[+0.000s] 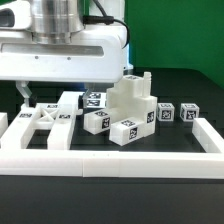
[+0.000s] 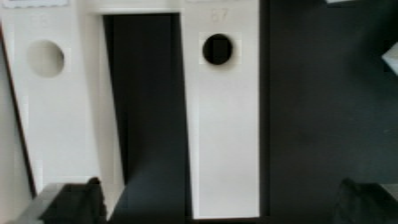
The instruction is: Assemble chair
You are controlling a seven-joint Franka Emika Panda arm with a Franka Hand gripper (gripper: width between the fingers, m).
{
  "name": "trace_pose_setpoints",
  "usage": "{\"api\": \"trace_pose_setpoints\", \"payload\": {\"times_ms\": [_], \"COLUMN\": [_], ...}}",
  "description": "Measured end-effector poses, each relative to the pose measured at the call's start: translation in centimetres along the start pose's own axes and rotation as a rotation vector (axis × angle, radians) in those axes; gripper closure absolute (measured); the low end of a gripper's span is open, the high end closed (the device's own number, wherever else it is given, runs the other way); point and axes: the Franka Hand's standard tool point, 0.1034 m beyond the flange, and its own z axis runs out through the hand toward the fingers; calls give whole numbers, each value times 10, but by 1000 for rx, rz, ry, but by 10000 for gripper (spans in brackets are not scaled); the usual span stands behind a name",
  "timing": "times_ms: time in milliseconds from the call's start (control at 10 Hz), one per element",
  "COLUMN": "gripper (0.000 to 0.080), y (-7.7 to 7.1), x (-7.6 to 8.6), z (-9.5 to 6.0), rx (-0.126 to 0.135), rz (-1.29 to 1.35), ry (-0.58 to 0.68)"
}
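Black table (image 1: 185,85) before a green backdrop (image 1: 195,35), white border rail (image 1: 120,160) fencing its near edge, inside it the chair parts (image 1: 130,108) heaped mid-table, X-braced frame (image 1: 48,118) at the exterior view's left beneath me, my jaws spread wide, holding nothing.
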Motion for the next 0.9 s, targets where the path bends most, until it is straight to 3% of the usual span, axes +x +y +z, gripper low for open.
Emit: {"api": "trace_pose_setpoints", "payload": {"times_ms": [100, 400, 500, 900], "gripper": [151, 151, 151, 151], "y": [3, 2, 1, 0], "x": [-3, -3, -3, -3], "z": [3, 18, 20, 20], "rx": [10, 5, 16, 15], "rz": [7, 4, 17, -4], "ry": [-36, -38, -38, -34]}}
